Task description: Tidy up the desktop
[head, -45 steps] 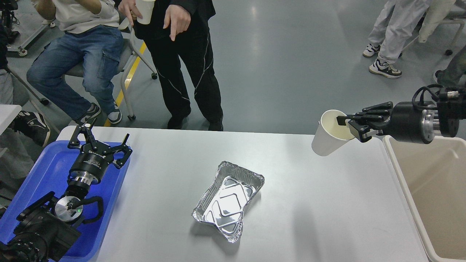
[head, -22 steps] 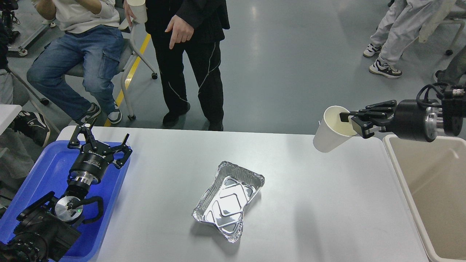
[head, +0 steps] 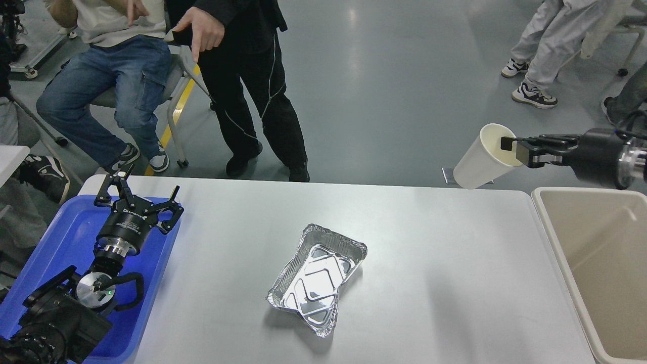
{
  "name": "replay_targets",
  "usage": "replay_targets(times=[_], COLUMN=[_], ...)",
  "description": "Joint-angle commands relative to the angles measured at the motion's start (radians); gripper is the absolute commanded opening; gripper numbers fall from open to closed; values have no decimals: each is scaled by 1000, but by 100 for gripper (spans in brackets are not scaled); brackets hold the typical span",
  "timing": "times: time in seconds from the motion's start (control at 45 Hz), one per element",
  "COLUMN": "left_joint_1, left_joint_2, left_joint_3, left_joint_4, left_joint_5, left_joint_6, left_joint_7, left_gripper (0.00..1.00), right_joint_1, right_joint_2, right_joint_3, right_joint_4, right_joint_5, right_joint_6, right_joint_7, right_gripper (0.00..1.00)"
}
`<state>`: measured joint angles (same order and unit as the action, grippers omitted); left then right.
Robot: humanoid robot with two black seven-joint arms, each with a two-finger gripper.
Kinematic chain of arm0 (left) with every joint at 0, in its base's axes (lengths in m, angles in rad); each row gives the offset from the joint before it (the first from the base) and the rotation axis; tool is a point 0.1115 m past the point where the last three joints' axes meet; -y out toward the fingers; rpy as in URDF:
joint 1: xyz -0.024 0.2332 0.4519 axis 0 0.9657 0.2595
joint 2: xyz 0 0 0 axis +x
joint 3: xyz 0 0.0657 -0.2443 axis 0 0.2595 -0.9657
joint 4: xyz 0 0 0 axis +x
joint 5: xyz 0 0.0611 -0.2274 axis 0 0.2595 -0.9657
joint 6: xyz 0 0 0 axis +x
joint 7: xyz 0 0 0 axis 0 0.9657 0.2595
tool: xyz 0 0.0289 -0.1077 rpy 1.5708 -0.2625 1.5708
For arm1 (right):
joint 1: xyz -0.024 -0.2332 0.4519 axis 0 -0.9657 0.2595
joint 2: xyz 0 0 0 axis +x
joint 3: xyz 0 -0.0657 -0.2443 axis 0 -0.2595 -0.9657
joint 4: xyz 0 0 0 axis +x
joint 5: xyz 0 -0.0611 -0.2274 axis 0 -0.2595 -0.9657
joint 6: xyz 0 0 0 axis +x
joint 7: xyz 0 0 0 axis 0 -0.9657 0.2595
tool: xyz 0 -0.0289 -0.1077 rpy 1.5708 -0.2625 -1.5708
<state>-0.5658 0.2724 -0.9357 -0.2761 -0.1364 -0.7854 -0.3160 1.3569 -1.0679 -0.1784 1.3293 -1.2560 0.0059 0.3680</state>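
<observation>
Wide matte white-grey counter (head: 429, 242) with rounded corners, crumpled foil tray (head: 317, 277) at centre, right hand (head: 511, 147) pinching tilted paper cup (head: 482, 157) rim, left hand (head: 141, 194) spread over blue tray (head: 60, 237)

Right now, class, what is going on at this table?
The right gripper holds a white paper cup by its rim, tilted in the air past the table's far edge, near the beige bin. The left gripper hangs open over the blue tray. A foil tray lies mid-table.
</observation>
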Motion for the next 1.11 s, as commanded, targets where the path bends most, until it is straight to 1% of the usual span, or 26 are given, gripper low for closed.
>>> replay_targets(times=[0.0,0.111,0.311,0.467,0.644,1.0,1.044,1.089], left_joint_1=[0,1,1,1,0,1,1,1], left_joint_2=[1,1,1,1,1,1,1,1], left_joint_3=[0,0,0,0,0,0,0,0], left_joint_4=[0,0,0,0,0,0,0,0], left_joint_5=[0,0,0,0,0,0,0,0], left_joint_6=[0,0,0,0,0,0,0,0], left_joint_7=[0,0,0,0,0,0,0,0], left_gripper=[100,100,100,100,100,100,100,100], right_joint_1=[-85,-142,-260,-343,-421,-556,-567,-599], right_joint_2=[-3,3,0,26,43,143,160,201], right_joint_3=[33,63,157,203,221,237,237,237], right_joint_4=[-105,-174,-275,-393,-441,-620,-648,-714], right_joint_5=[231,329,515,642,765,1004,1027,1067], right_joint_6=[-40,-44,-43,-43,-46,-44,-43,-37], right_joint_7=[2,2,16,16,16,14,12,6], right_gripper=[0,0,0,0,0,0,0,0])
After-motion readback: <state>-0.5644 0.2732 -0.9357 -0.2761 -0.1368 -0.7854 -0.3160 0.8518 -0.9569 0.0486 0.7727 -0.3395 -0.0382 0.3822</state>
